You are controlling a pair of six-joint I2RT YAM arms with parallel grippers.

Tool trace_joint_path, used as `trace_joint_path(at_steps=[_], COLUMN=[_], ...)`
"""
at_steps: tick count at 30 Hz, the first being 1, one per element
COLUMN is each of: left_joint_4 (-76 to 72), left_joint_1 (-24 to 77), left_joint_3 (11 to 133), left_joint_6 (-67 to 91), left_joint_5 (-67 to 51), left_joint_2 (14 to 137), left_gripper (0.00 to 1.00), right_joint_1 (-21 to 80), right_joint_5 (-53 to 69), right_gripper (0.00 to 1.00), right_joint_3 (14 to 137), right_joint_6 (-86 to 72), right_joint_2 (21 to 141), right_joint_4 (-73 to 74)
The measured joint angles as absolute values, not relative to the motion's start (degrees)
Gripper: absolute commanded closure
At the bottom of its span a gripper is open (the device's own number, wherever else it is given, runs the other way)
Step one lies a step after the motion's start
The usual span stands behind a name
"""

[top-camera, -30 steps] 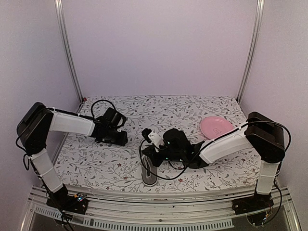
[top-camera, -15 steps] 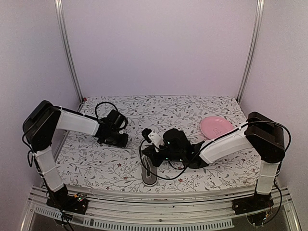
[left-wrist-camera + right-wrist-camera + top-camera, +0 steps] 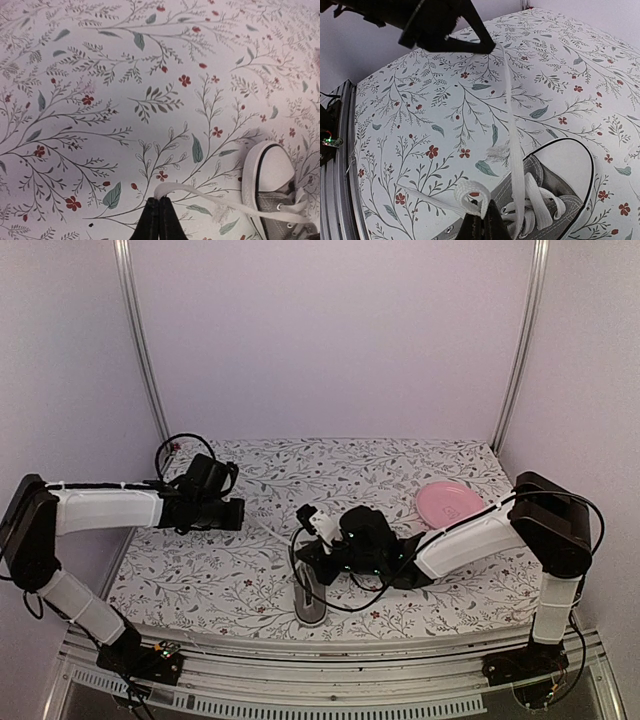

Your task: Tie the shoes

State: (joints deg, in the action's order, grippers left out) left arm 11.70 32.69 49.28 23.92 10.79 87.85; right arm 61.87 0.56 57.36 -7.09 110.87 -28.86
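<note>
The left claw has just snapped shut and swung out to the left side of the top picture, away from the grey sneaker. Its two fingers are pressed together on the end of a white lace. That lace now runs in a long straight line from the sneaker out to the claw, so it looks pulled tight.

The sneaker sits at the bottom middle of the top picture, on the flowery cloth. The right claw waits just over it, pinched on a folded bit of the other lace.

I think they are stretching the laces out to make a knot. I can't see a bow yet, so the tying is not done.
</note>
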Motion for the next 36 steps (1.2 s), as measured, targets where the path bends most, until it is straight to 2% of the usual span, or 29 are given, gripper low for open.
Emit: trace_joint_path(at_steps=[4, 9, 15, 19, 24, 33, 34, 36], left_joint_4=[12.38, 16.25, 16.16, 10.81, 7.31, 1.91, 1.83, 1.78], left_joint_1=[31.97, 33.93, 47.07, 54.43, 62.13, 65.17, 65.25, 65.36], left_joint_3=[48.01, 42.15, 40.23, 40.38, 44.36, 47.53, 47.53, 47.46], left_joint_6=[25.93, 30.59, 38.87, 43.66, 46.81, 50.19, 50.61, 51.07], left_joint_5=[10.17, 3.97, -7.77, -14.46, -17.74, -16.88, -16.45, -15.75], left_joint_2=[79.68, 71.92, 66.39, 69.54, 79.96, 85.14, 85.21, 85.47], left_gripper=[1.0, 1.0, 1.0, 1.0, 1.0, 1.0, 0.99, 0.85], right_joint_1=[61.28, 60.07, 59.55, 59.55, 59.51, 59.29, 59.29, 59.24], right_joint_5=[0.8, 2.57, 4.05, 4.75, 5.23, 6.04, 6.11, 6.17], right_gripper=[0.98, 0.98, 0.98, 0.98, 0.98, 0.98, 0.98, 0.98], right_joint_3=[57.41, 57.84, 58.87, 59.53, 60.12, 60.49, 60.49, 60.49], right_joint_6=[-8.43, -10.63, -12.05, -12.69, -13.23, -14.13, -14.17, -14.22], right_joint_2=[110.87, 110.87, 110.87, 111.0, 111.2, 111.44, 111.5, 111.57], right_joint_4=[-28.75, -28.32, -27.0, -26.46, -25.87, -25.67, -25.67, -25.65])
